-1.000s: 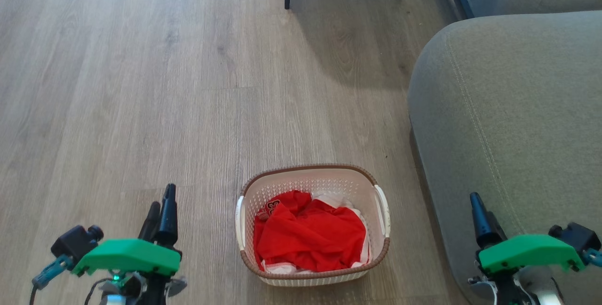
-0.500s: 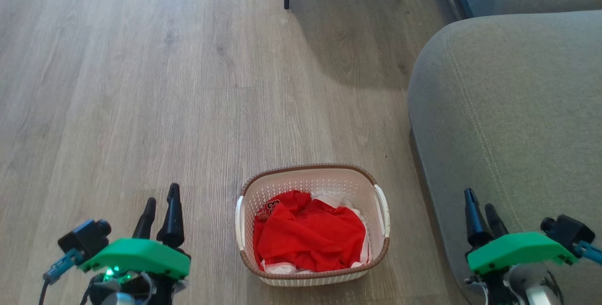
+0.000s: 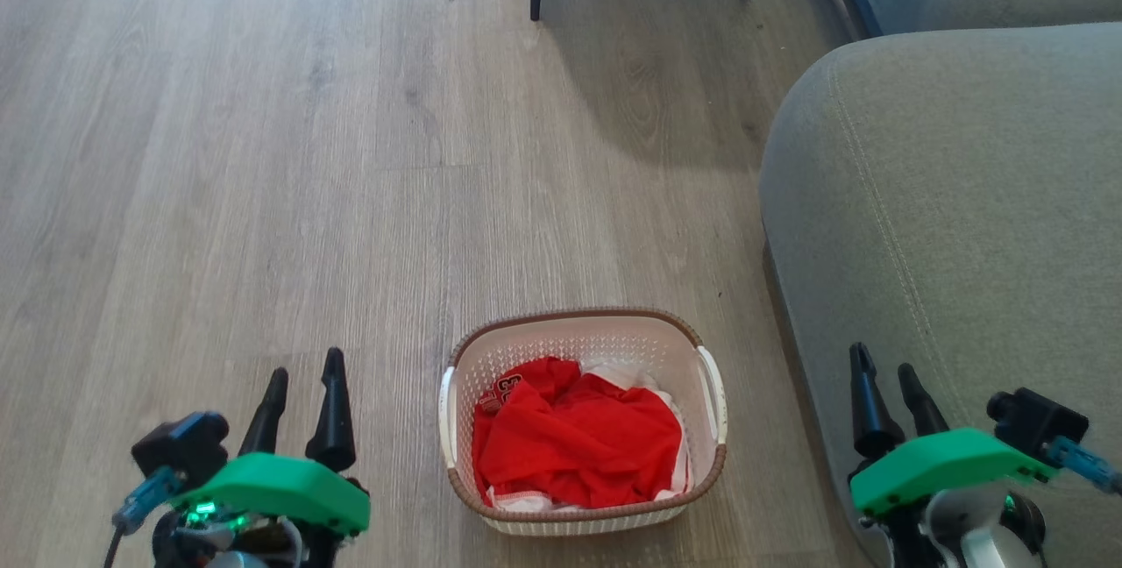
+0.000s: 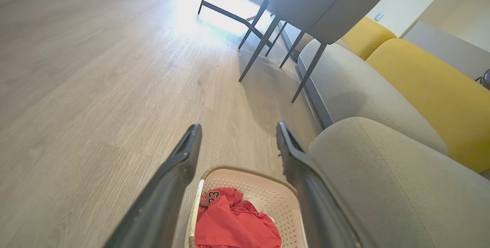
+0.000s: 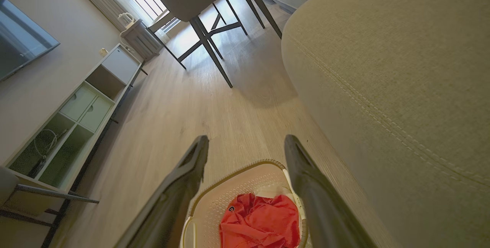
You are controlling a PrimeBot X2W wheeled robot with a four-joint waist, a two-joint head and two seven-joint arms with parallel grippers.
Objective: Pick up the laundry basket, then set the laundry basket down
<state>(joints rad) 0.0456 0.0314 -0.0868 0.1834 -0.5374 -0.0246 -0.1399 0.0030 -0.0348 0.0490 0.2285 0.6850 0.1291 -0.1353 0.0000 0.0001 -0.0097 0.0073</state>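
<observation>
The laundry basket [image 3: 578,342] sits on the floor [image 3: 263,156] at 6 o'clock, the left claw [image 3: 307,364] at 8 and the right claw [image 3: 881,358] at 4, both parted and empty

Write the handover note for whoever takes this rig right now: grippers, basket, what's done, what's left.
Left gripper: open, empty, left of the laundry basket, not touching it.
Right gripper: open, empty, right of the basket, seen against the sofa arm.
Basket: upright on the wood floor beside the sofa, red clothes inside.
Done: nothing yet; the basket is neither gripped nor lifted.
Left: take the side handles, lift, then set it down.
</observation>
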